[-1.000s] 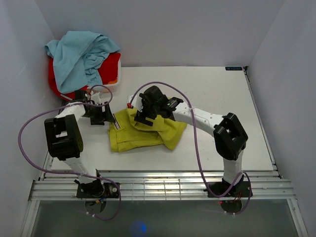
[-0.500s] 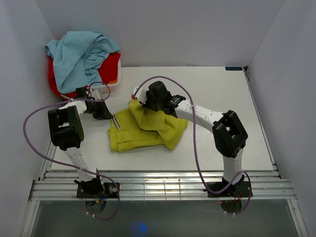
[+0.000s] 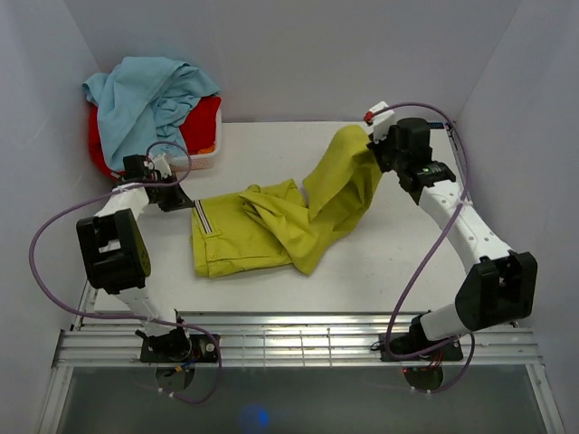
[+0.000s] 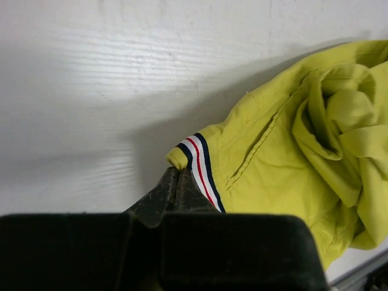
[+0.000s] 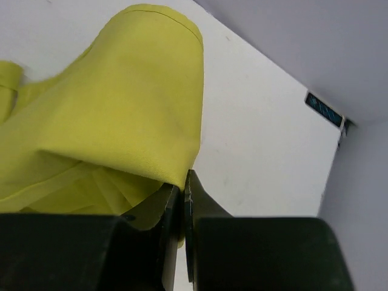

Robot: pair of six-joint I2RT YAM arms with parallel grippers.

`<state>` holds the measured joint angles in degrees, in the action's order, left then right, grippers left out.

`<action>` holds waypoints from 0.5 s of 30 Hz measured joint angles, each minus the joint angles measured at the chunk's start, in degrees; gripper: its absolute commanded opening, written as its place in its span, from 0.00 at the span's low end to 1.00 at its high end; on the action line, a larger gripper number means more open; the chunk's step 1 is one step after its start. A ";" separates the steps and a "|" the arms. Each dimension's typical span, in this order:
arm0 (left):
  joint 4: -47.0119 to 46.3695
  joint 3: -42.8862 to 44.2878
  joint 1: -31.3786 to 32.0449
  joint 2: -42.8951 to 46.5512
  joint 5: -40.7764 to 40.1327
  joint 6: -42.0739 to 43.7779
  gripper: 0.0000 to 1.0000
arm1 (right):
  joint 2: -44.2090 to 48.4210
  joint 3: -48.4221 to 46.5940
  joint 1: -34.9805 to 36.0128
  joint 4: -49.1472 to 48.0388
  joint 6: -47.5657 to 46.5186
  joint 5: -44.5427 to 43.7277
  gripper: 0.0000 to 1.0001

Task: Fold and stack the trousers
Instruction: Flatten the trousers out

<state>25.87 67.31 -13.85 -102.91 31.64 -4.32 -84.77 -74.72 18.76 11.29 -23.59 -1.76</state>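
Note:
The yellow-green trousers (image 3: 271,226) lie stretched across the white table (image 3: 425,262), one leg drawn up toward the back right. My left gripper (image 3: 185,201) is shut on the waistband corner beside the striped label (image 4: 200,167); the wrist view shows its closed fingertips (image 4: 176,182) pinching that corner. My right gripper (image 3: 375,149) is shut on the leg's edge (image 5: 151,115), holding it lifted off the table; the cloth runs between its jaws (image 5: 185,182). The rest of the trousers (image 4: 303,139) lies crumpled in folds at the middle.
A white basket (image 3: 204,127) at the back left holds a light blue garment (image 3: 145,99) and a red one. White walls close in on three sides. A metal rail (image 3: 289,339) runs along the near edge by the arm bases.
Both grippers closed on the trousers. My right arm swung from the middle to the back right, pulling a leg out and up. My left gripper drew the waistband slightly leftward.

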 measured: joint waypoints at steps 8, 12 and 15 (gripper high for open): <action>-0.57 0.00 -2.29 11.34 -7.34 6.40 0.00 | 7.82 11.82 -10.75 7.76 4.17 -3.50 0.08; -0.15 0.04 -2.36 9.09 -10.51 9.57 0.00 | 8.24 18.58 -13.55 14.16 4.52 -4.55 0.24; -0.07 0.04 -2.49 6.29 -11.78 10.84 0.00 | 7.39 20.11 -13.92 20.63 4.00 -3.91 0.55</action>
<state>25.80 67.35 -16.34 -96.62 19.86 6.52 -77.38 -54.61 4.84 31.92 -19.59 -5.67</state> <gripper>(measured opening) 0.007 0.323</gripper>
